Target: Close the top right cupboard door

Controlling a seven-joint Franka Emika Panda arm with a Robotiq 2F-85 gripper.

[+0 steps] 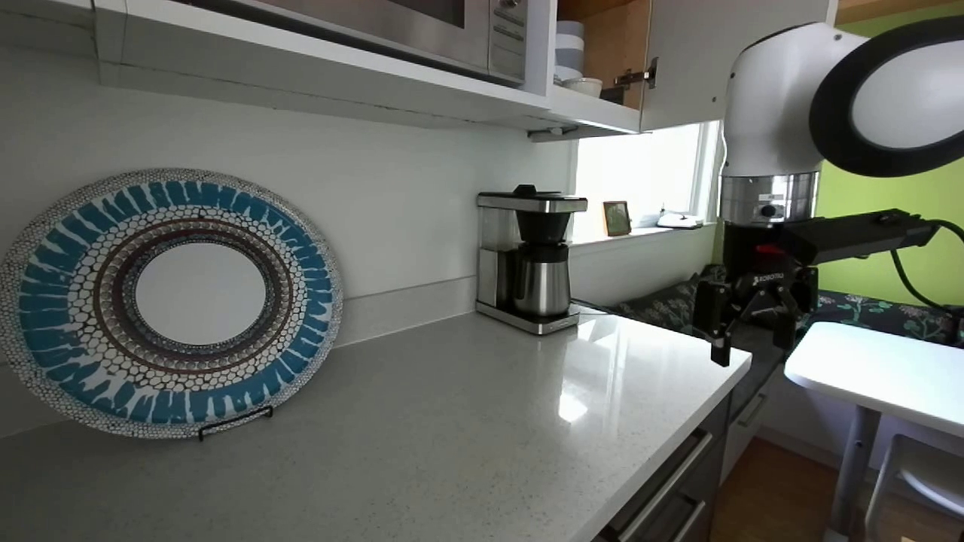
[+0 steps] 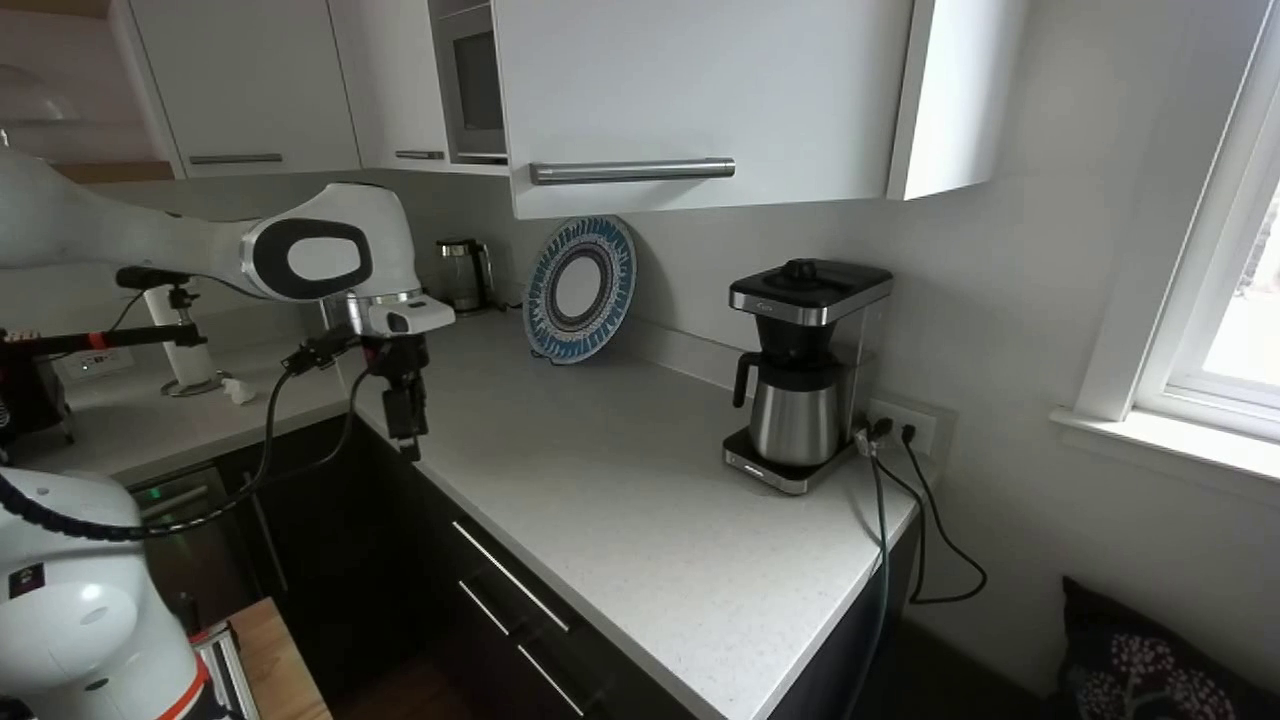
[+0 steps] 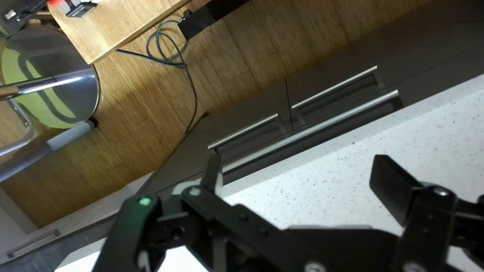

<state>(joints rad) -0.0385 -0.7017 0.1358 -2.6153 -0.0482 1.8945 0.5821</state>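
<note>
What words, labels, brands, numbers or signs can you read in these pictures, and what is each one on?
"ROBOTIQ": on the gripper, in an exterior view.
Coffee maker, marks on its top edge and base: too small and blurred to read.
Dark sticker on the white robot base: too small to read.
Small black piece on the wooden surface, wrist view: pale print, too blurred to read.

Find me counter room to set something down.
The counter is bare between disc and coffee maker, and forward to the edge above the drawers, near which the gripper hangs. Crowded: beside the coffee maker, where cords meet the outlet.
</note>
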